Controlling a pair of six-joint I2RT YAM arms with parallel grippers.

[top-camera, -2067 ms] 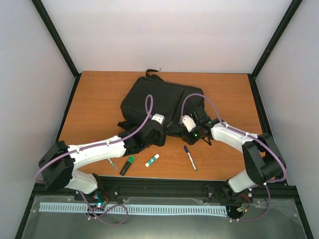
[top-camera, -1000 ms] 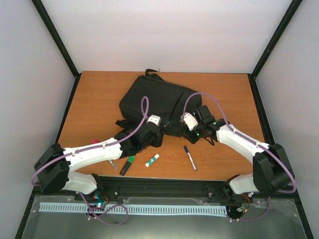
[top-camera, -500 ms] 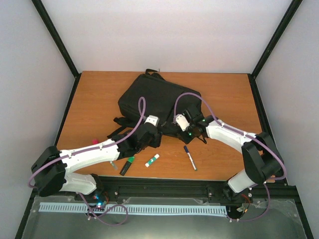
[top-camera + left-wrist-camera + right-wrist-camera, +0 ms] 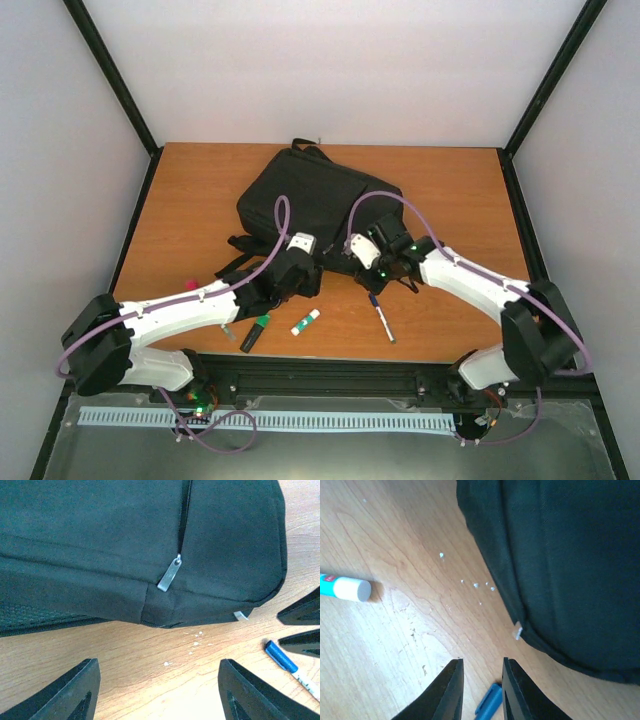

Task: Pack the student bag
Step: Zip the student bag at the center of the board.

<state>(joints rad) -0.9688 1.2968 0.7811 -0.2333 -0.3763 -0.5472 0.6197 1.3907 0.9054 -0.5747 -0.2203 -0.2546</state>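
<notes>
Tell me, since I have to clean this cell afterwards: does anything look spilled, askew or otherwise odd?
A few small white specks lie scattered on the wooden table, just off the near corner of the student bag, like crumbs or chipped debris. The bag itself lies askew to the table's edges. Nothing else stands out.

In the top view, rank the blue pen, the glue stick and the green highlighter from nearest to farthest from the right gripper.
1. blue pen: right by the right gripper, on its near-edge side.
2. glue stick: off to the left, mid-table.
3. green highlighter: farther left again, beside the left arm.
</notes>
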